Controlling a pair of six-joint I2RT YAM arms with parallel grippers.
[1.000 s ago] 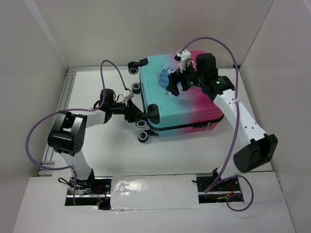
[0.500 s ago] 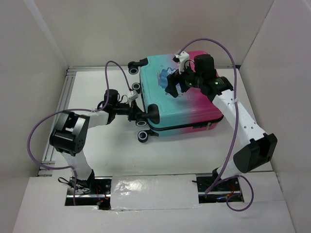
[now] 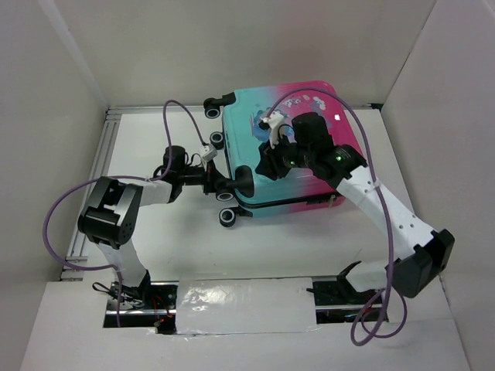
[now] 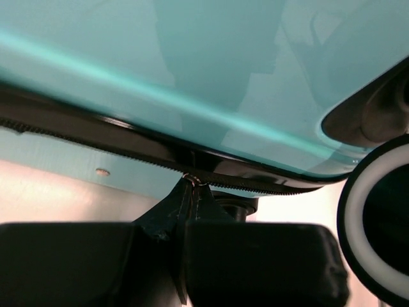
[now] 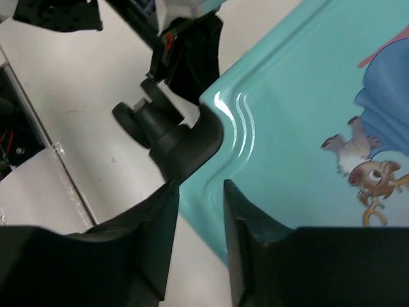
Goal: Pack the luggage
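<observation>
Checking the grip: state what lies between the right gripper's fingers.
In the right wrist view, nothing lies between the fingers of the right gripper.

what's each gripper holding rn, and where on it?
Left gripper: shut on a small tab at the luggage's zipper line, by a wheel. Right gripper: holding nothing, above the shell.

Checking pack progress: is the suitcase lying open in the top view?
No, the luggage lies shut, its teal-and-pink shell facing up, with no inner lining showing.
</observation>
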